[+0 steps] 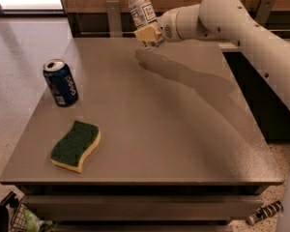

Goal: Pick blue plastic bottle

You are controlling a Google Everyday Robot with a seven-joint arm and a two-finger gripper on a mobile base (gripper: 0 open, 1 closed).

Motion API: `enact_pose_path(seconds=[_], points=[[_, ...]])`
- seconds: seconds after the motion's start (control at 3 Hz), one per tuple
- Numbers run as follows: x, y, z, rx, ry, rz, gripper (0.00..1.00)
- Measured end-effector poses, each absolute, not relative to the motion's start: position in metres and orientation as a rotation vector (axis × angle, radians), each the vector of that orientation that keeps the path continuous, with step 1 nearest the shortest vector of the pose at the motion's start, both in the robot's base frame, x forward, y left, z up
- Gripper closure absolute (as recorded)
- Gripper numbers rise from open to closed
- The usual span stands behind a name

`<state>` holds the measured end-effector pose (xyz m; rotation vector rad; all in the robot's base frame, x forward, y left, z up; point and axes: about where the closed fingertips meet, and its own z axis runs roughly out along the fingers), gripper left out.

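The blue plastic bottle (141, 9) is a small clear bottle with a white cap and white label. It hangs tilted in the air above the far edge of the table, cap up and to the left. My gripper (149, 35) is shut on its lower part, with cream-coloured pads on either side. The white arm reaches in from the right. The bottle's shadow falls on the table just below it.
A dark blue soda can (61, 82) stands upright at the table's left side. A green and yellow sponge (76, 145) lies near the front left. The grey table (174, 129) backs onto a wood-panelled wall. A wire basket (19, 219) sits on the floor at the front left.
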<state>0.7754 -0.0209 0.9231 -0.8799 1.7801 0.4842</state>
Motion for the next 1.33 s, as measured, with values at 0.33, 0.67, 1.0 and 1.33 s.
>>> enact_pose_path(seconds=[0.33, 0.67, 1.0, 1.33], points=[[0.776, -0.022, 0.927, -0.945, 1.650, 0.494, 1.00], [0.772, -0.025, 0.927, -1.029, 1.514, 0.460, 1.00], [0.770, -0.024, 0.925, -1.070, 1.443, 0.452, 1.00], [0.762, -0.008, 0.932, -1.075, 1.457, 0.471, 1.00]])
